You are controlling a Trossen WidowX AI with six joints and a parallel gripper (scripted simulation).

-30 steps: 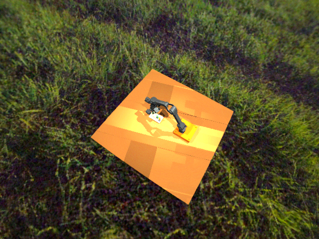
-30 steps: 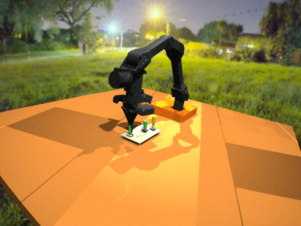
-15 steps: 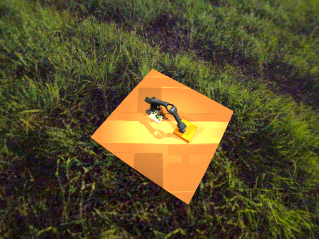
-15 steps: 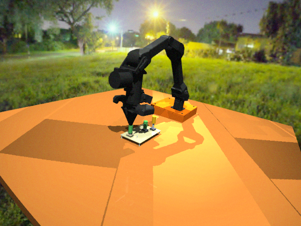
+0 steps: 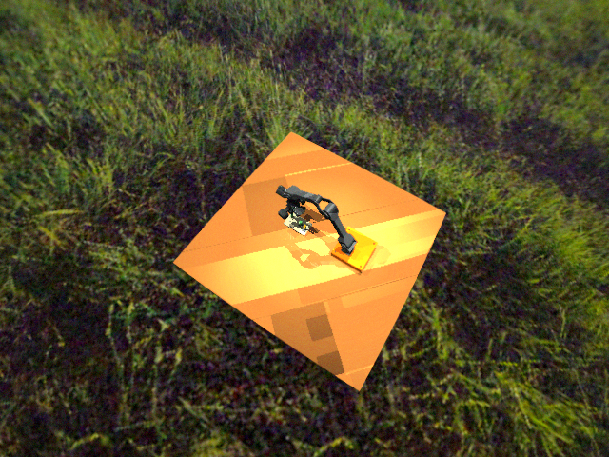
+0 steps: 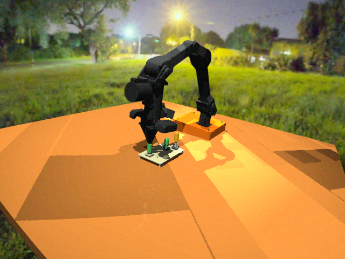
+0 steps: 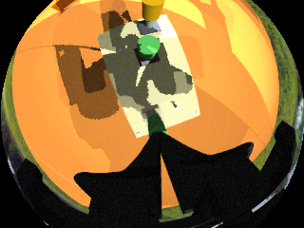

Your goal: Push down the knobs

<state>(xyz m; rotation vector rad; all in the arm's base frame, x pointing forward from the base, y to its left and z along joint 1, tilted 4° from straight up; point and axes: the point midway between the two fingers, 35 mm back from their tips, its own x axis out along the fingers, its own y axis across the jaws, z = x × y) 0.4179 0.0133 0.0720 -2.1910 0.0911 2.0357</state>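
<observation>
The circuit board (image 5: 304,232) (image 6: 159,161) (image 7: 163,100) stands on short legs. A green knob (image 6: 149,148) (image 7: 156,124) stands upright at its near left corner in the exterior view, close above its potentiometer. My gripper (image 6: 150,141) (image 7: 158,136) is shut, holding nothing, with its tips at the top of this knob; whether they touch cannot be told. A second green knob (image 6: 166,142) (image 7: 148,46) stands farther along the board. A yellow knob (image 6: 176,137) (image 7: 153,9) stands at the far end, with grey showing between it and its potentiometer base. The knobs' exact gaps are too small to tell.
The arm's orange base block (image 5: 361,259) (image 6: 192,132) stands on the table beyond the yellow knob's end of the board. Shadows of the arm fall across the board and the orange table (image 5: 255,275) (image 6: 111,237).
</observation>
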